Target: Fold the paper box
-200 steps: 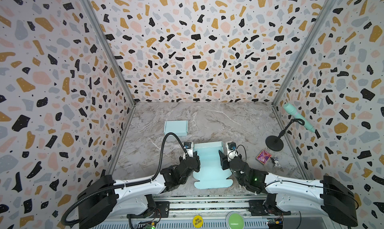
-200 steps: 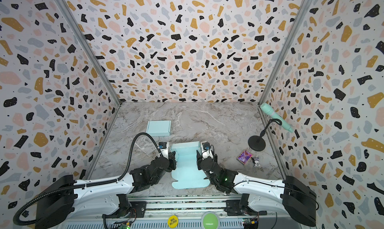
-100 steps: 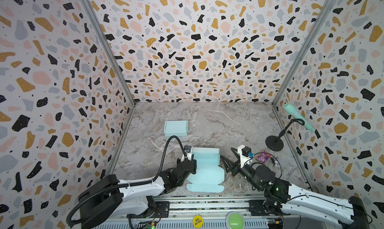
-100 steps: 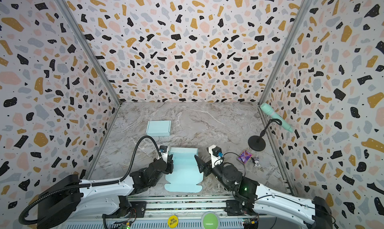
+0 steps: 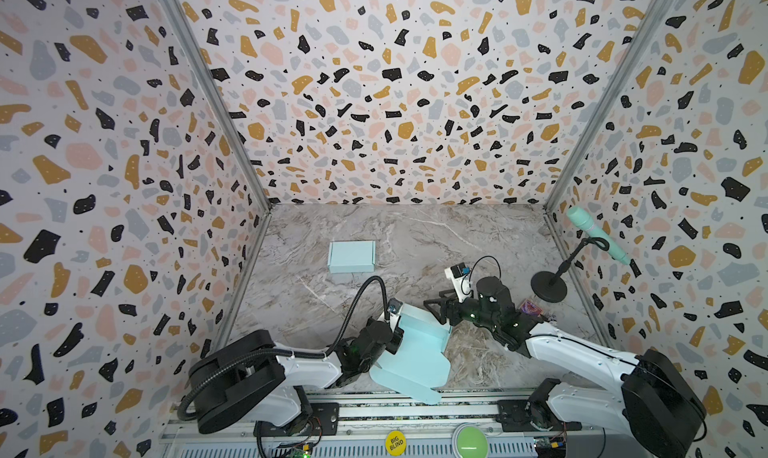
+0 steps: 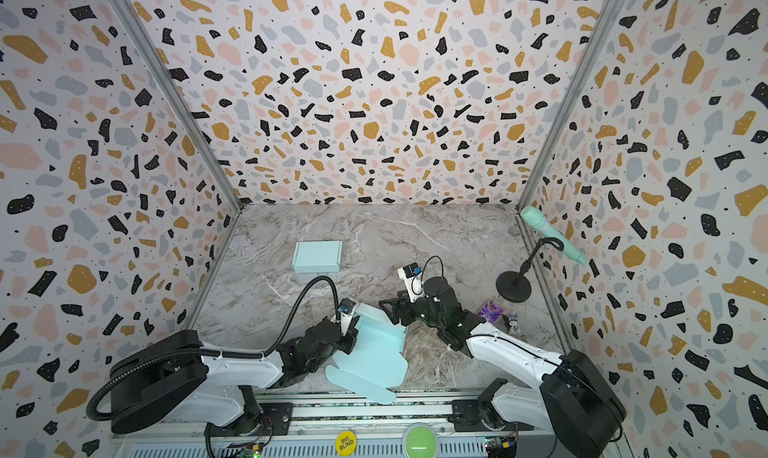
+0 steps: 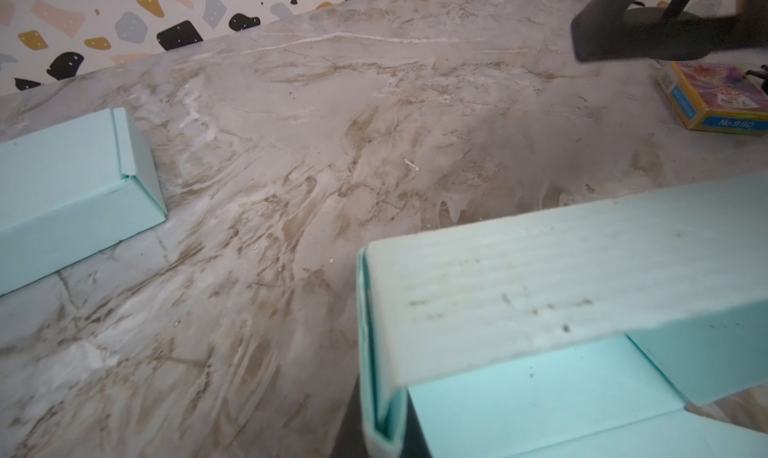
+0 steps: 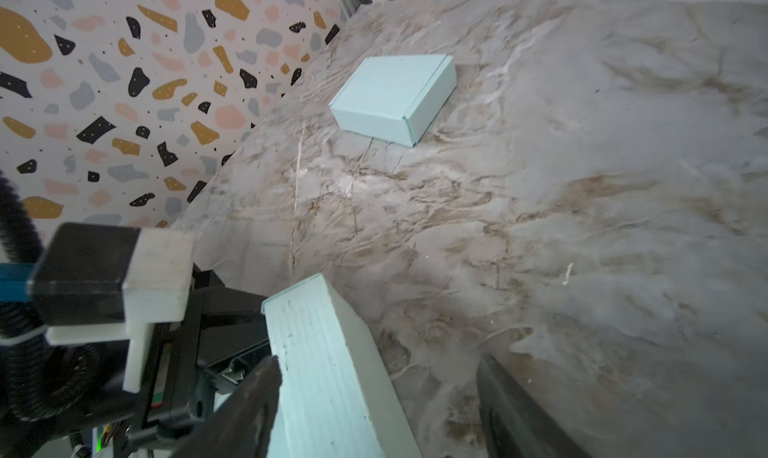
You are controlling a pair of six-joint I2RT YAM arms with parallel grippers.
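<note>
The left gripper point(image 5: 392, 341) is clamping the left edge of the half-folded paper box point(image 5: 417, 352), which is lying tilted at the lower centre of both top views. The right gripper point(image 5: 434, 310) is holding its jaws spread above the right end of the box's back wall. A closed box point(image 5: 351, 256) is sitting higher up, on the table point(image 5: 436, 236).
</note>
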